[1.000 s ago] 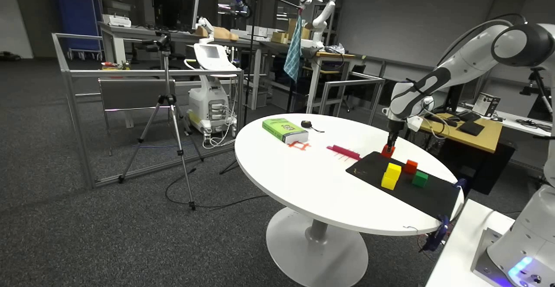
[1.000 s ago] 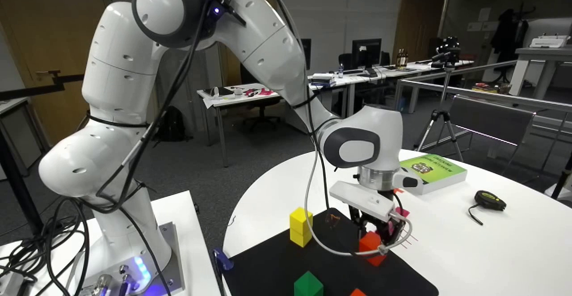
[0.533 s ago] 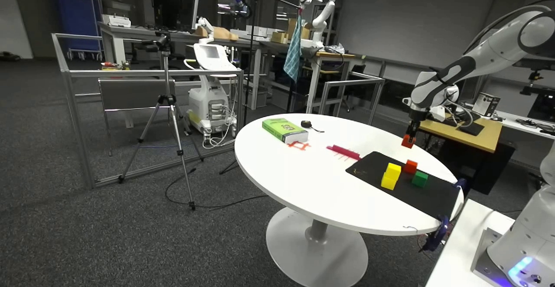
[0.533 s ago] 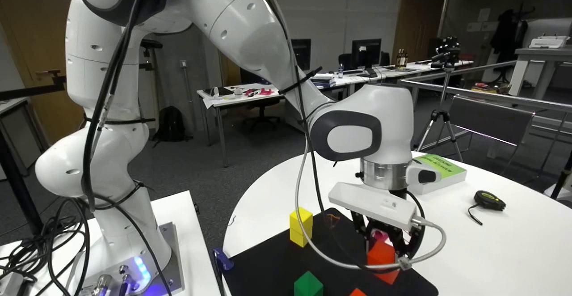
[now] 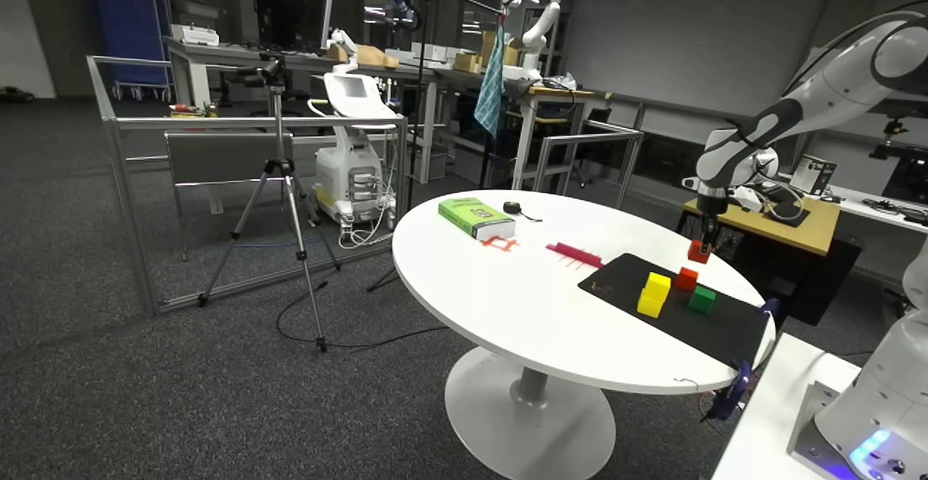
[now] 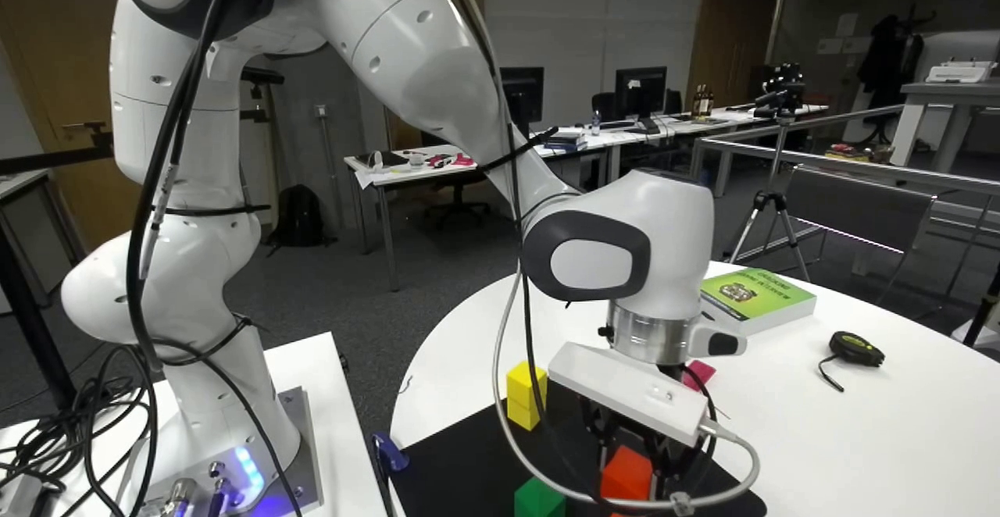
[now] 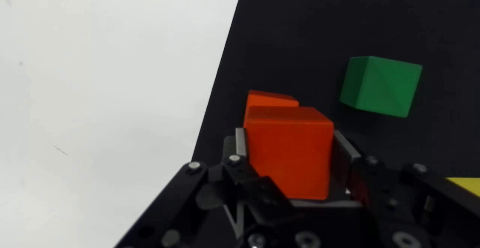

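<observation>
One green book (image 5: 475, 216) lies at the upper left of the tabletop (image 5: 507, 313) in an exterior view. Going right: tape measure (image 5: 512, 207) just beside it, magenta piece (image 5: 575, 254) near mid-frame, then black mat (image 5: 725, 335) over the tabletop's right part. On the mat: two yellow cubes (image 5: 654, 295), stacked; resting red cube (image 5: 686, 278); held red cube (image 7: 288, 158) in the air just above and right of it in frame, apparently with a gap between; green cube (image 5: 702, 299) below, on the mat.

Pincer (image 7: 293, 145): grasping the held red cube, pads at two opposite sides.

Wrist view, left to right: tabletop at left; resting red cube peeking past the held one's upper left corner; held cube at centre; green cube upper right; a yellow corner at the right edge.

Change: over the last second the held cube has shifted rightward in the first-cited exterior framing, and sits lower in both exterior views than half a second ago. Other cubes unmoved.

Reading (judgement): carry in progress, cube not set down; it now nearly overlies the resting red cube, offset slightly, so alignment between these two seems to matter most.
</observation>
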Robot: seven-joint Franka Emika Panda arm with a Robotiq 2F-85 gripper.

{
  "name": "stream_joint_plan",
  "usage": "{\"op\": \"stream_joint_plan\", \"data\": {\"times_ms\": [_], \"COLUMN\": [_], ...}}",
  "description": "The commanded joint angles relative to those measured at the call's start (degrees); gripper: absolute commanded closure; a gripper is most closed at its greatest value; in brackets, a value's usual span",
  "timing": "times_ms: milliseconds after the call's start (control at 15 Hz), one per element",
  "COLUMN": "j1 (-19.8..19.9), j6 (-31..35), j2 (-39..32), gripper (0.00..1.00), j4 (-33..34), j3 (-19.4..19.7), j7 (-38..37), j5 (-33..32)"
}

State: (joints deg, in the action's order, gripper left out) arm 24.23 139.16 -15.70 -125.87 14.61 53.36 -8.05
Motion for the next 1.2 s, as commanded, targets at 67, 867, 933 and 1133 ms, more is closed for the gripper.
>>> {"op": "stream_joint_plan", "data": {"times_ms": [67,867,933,1133], "j1": [0.52,-0.62,-0.63,-0.51], "j6": [0.07,10.56,10.94,11.74], "j2": [0.08,-1.71,-1.85,-2.2], "gripper": [0.69,0.69,0.69,0.69], "j4": [-1.5,-3.62,-3.84,-4.3], "j3": [-0.07,1.34,1.41,1.36], "j7": [-0.49,-8.85,-9.19,-9.69], "j5": [3.52,1.65,0.89,-0.74]}}
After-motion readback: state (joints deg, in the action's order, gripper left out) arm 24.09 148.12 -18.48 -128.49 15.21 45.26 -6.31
